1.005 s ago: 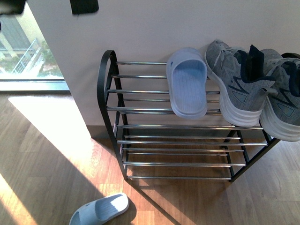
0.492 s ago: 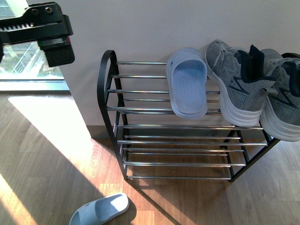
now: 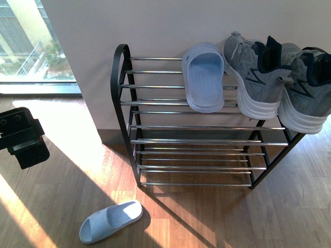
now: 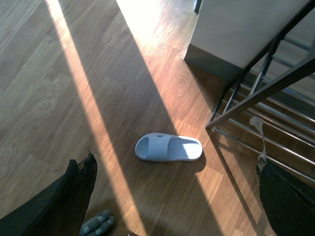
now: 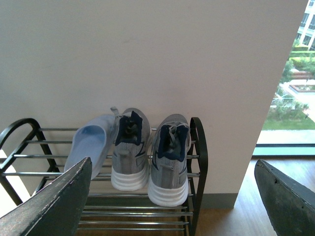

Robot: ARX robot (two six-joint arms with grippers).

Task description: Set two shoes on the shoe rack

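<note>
Now one pale blue rubber slide sandal [image 3: 204, 77] and two grey knit sneakers [image 3: 254, 72] rest on the top tier of the black-framed chrome-rod shoe rack [image 3: 120, 93], the other pale blue sandal [image 3: 110, 221] lies on the wooden floor [image 3: 57, 206] near-left, and both arms' jaws are spread, empty.

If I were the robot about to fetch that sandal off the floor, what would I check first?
1. Sandal on the floor in view, nothing on it: ok.
2. Left gripper open and empty: ok.
3. Free space on the shoe rack top tier, beside the racked sandal: ok.
4. Sneakers resting steady on the rack: ok.
5. Right gripper empty: ok.
6. Left gripper low enough to grasp: not ok.
</note>
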